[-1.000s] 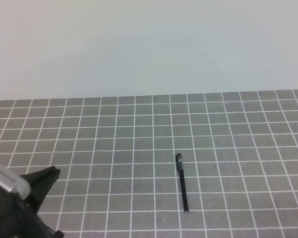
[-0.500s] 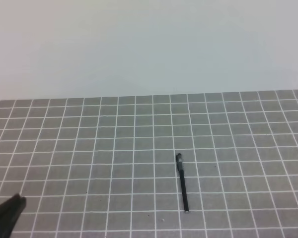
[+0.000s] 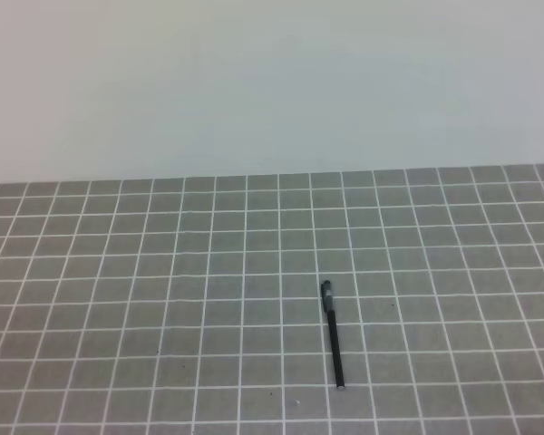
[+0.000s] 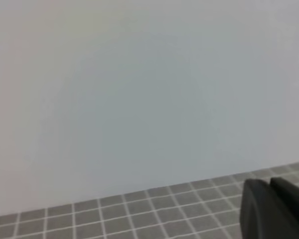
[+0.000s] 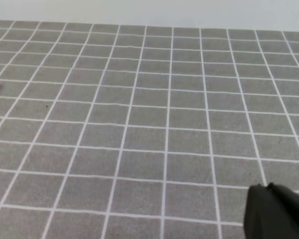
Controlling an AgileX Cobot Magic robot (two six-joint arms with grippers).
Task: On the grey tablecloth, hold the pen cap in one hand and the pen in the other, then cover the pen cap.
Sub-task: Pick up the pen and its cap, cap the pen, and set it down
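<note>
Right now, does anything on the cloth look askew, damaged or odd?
Nothing stands out. The pen lies flat and whole on the grey tablecloth, thicker dark end away from the camera. No gripper is near it.

The pen (image 3: 334, 337) lies on the grey tablecloth (image 3: 163, 299), toward five o'clock of the exterior high view, running twelve to six, its pen cap (image 3: 326, 292) at the twelve o'clock end. A wall (image 3: 272, 82) stands behind.
</note>
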